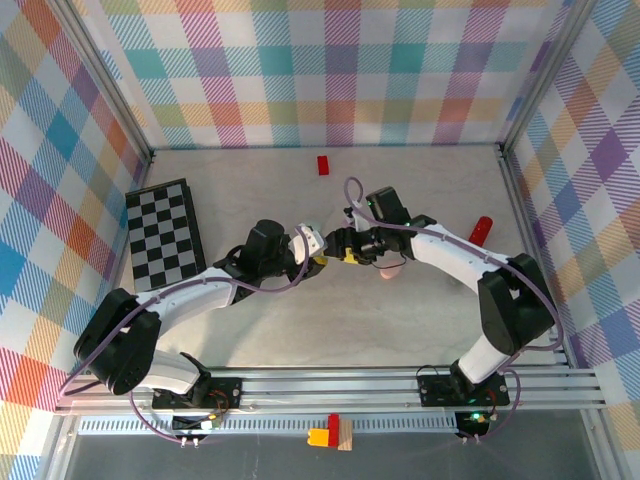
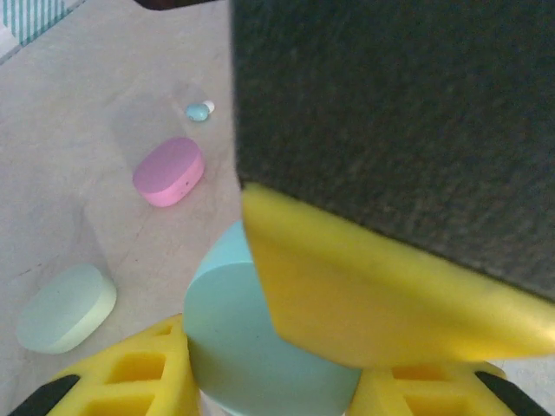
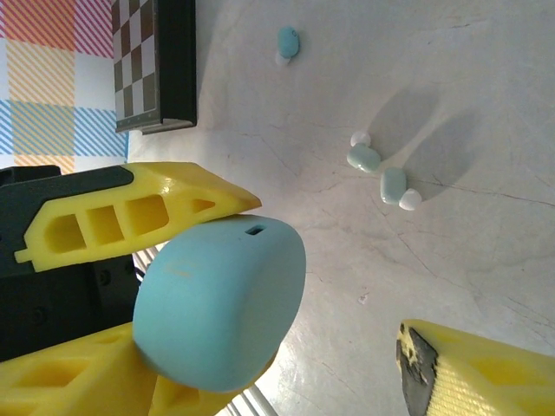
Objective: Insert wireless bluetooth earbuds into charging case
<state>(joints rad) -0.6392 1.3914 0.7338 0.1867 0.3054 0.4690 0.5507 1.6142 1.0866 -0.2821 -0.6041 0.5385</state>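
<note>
My left gripper (image 1: 320, 252) is shut on a light blue pebble-shaped charging case (image 2: 251, 338), held closed above the table between its yellow fingers (image 2: 130, 373). In the right wrist view that case (image 3: 221, 303) shows a small slot on its side. My right gripper (image 1: 351, 251) faces the left one and stands open; one padded finger (image 3: 468, 373) is clear of the case, and in the left wrist view a finger (image 2: 373, 295) lies across the case's front. Loose earbuds lie on the table: a blue one (image 3: 288, 42) and two pale mint ones (image 3: 364, 157) (image 3: 395, 185).
A pink case (image 2: 169, 172) and a pale mint case (image 2: 65, 308) lie closed on the table, with a blue earbud (image 2: 199, 110) beyond them. A checkerboard (image 1: 165, 232) lies at the left. Red blocks sit at the back (image 1: 323, 165) and right (image 1: 481, 229).
</note>
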